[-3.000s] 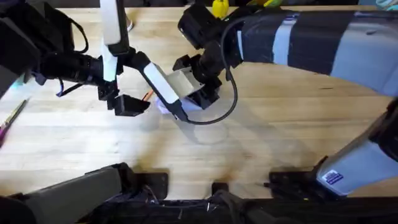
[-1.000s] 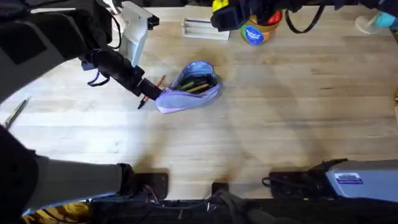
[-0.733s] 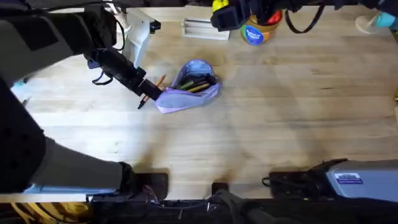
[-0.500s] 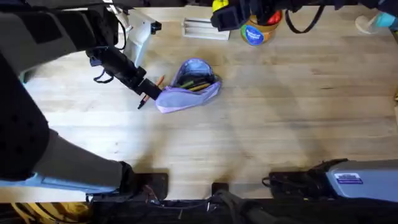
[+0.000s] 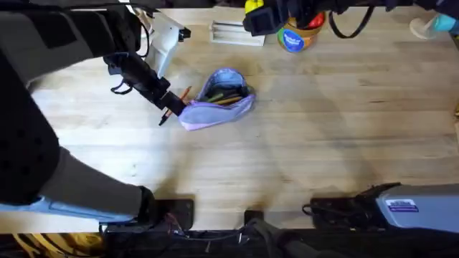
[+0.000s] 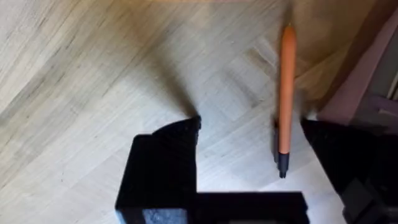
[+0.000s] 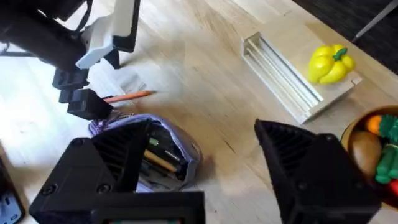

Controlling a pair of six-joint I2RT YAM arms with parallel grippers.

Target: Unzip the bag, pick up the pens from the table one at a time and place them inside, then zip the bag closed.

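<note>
Bag (image 5: pixel 217 100) lies unzipped, pens inside; I've got left gripper (image 6: pixel 249 140) spread astride the orange pen (image 6: pixel 286 93) at bag's 9 o'clock for pickup; right gripper (image 7: pixel 196 158) spread, parked high.

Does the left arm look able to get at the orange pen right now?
Probably yes. The left gripper is open with the orange pen lying on the table between its fingers, and nothing covers it; the bag lies close beside.
</note>
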